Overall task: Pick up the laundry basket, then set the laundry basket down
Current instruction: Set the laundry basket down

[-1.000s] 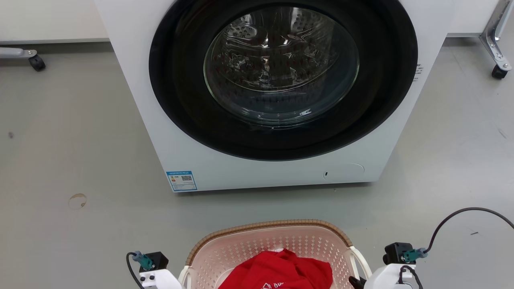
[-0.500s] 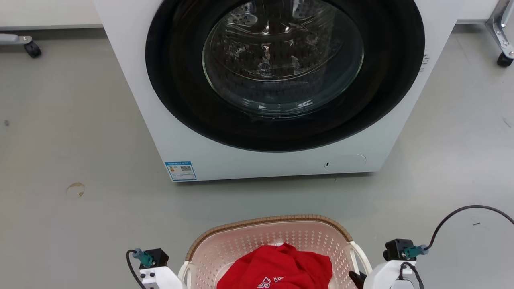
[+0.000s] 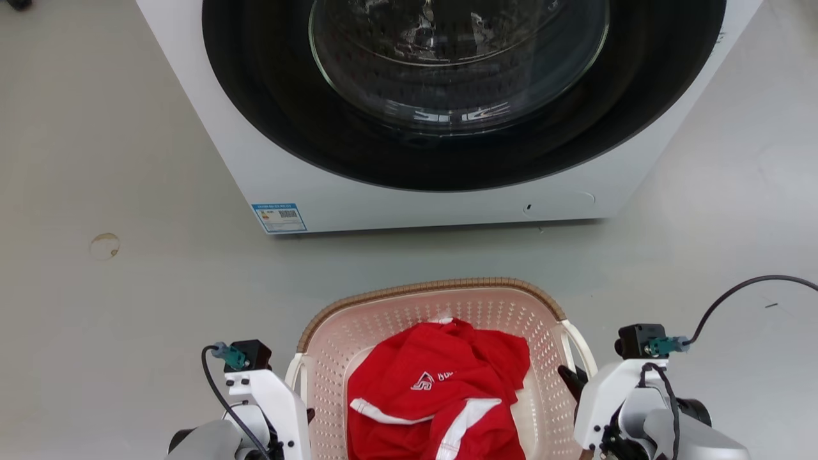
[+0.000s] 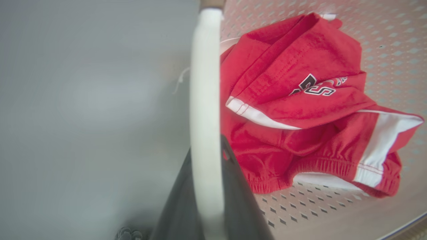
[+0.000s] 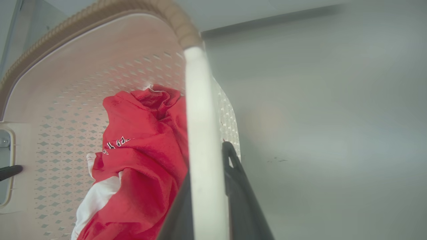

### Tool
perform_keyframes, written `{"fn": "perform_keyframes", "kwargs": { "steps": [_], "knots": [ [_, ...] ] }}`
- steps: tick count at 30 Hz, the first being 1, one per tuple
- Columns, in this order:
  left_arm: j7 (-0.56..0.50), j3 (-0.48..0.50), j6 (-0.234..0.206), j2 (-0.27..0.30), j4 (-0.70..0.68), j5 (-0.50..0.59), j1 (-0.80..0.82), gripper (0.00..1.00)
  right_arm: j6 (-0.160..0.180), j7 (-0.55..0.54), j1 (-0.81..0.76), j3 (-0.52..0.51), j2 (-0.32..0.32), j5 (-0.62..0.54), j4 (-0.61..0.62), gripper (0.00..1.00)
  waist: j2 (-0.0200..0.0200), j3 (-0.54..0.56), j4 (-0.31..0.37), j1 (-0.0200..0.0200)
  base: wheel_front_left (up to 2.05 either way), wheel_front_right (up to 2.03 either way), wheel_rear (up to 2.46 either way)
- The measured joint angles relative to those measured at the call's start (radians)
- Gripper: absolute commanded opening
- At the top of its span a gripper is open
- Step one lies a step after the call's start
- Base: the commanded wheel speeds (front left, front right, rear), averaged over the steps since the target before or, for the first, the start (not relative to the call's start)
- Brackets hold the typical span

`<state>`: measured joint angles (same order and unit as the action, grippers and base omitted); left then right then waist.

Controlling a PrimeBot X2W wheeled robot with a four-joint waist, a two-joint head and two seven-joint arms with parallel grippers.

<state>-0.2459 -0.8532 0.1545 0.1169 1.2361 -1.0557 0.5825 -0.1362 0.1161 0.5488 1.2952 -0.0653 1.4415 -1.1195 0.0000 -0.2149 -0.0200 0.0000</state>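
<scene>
Fingers [image 4: 240,200] of the left gripper [image 4: 206,148] are clamped either side of the left white handle [image 4: 205,100] of the laundry basket [image 3: 434,286]. The right gripper [image 5: 208,156] pinches the right handle [image 5: 200,110] likewise, touching nothing else. The basket sits between both arms, before the washer [image 3: 447,211], with a red garment [image 3: 434,390] inside; whether it is clear of the floor [image 3: 128,319] cannot be told, so move both wrists level, together and slowly, lest a handle slip or the load tip.

A laundry area, lab-like: a front-loading washing machine [image 3: 415,211] with a blue label [image 3: 279,217] on bare grey floor [image 3: 128,319], a laundry basket [image 3: 434,285] of red clothing [image 3: 441,383] before it.
</scene>
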Motion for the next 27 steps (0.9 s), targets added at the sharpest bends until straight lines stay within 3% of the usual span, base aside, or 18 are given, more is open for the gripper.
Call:
{"fn": "perform_keyframes", "kwargs": {
  "steps": [27],
  "knots": [
    [0.12, -0.025, -0.007, -0.027, 0.012, 0.055, 0.306, 0.0, -0.003, 0.096, 0.301, -0.004, 0.02, -0.072, -0.068, 0.0, 0.0, -0.4, -0.019, 0.0, 0.0, 0.0, 0.0]
  ]
}}
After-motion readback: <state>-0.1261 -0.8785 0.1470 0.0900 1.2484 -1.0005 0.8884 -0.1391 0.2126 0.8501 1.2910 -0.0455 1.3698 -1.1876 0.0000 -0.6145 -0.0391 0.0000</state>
